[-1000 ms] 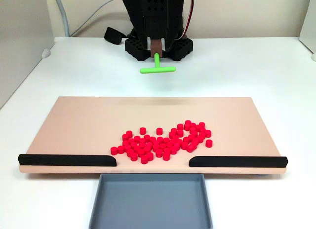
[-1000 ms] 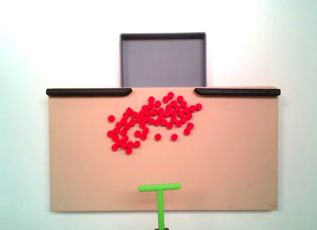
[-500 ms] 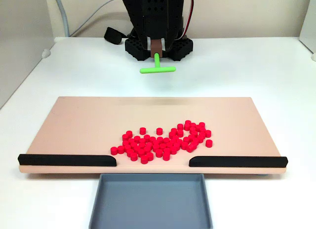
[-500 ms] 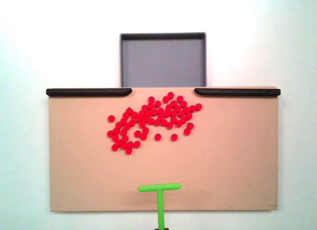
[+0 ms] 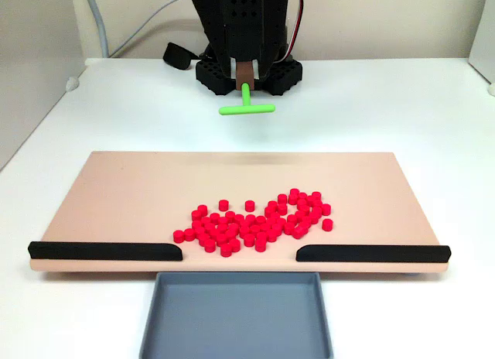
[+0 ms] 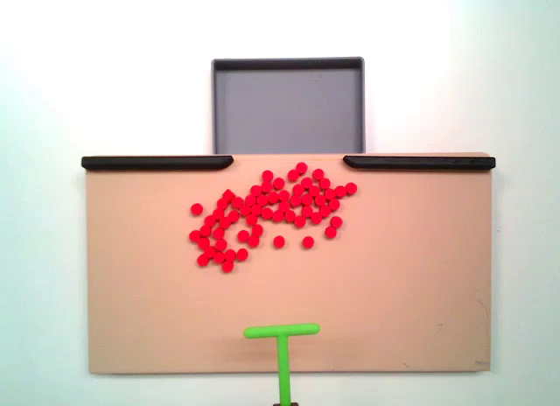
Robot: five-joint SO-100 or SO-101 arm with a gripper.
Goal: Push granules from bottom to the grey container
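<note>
None of the granules [image 6: 267, 213] sit in the tray [image 6: 288, 107] yet; the push is not begun.

Board [image 6: 394, 283]: beige, flat; tray touches its far edge at the gap between two black strips [image 6: 157, 162].

Tray: grey, bare.

Granules: several dozen, red, clustered on the board just short of the gap, a few loose at the fringe.

Tool [image 6: 282, 336]: green T, crossbar over the board's near edge, well apart from the cluster.

Gripper [image 5: 245, 79]: stem runs up into it; finger state cannot be told.
</note>
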